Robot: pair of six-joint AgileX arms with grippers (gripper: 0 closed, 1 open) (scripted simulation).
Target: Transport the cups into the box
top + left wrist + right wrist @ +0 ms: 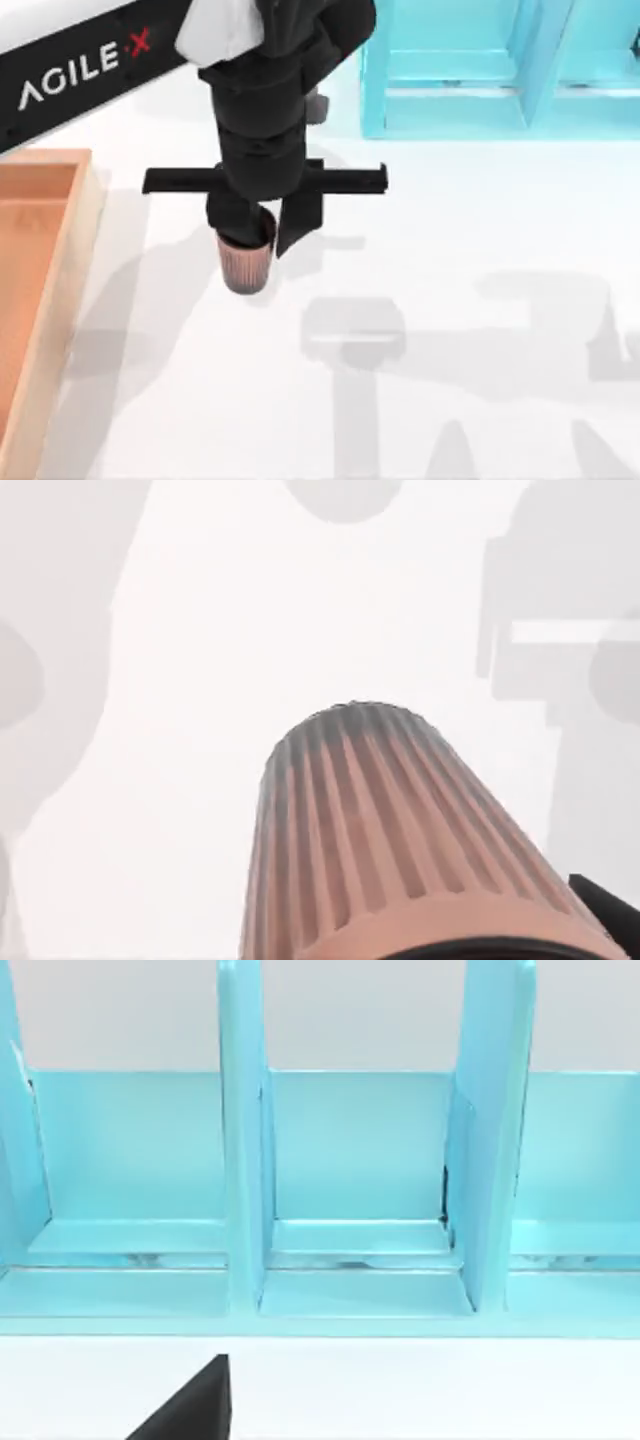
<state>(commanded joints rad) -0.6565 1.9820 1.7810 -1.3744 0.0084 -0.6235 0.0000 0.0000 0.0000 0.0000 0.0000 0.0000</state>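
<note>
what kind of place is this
Likely a simulated tabletop test scene: a plain white table, a cyan shelf-like frame, a light-wood box, and the left gripper carrying a ribbed cup.

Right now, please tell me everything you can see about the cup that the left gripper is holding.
The cup is a small reddish-brown tapered tumbler with ribbed sides and no handle; it looks like plastic. The left gripper grips it at the rim, one finger reaching inside its mouth. In the left wrist view the ribs run down to the narrower base, pointing toward the white table. It hangs upright right of the box, not yet over it. Its shadow suggests it is lifted.
</note>
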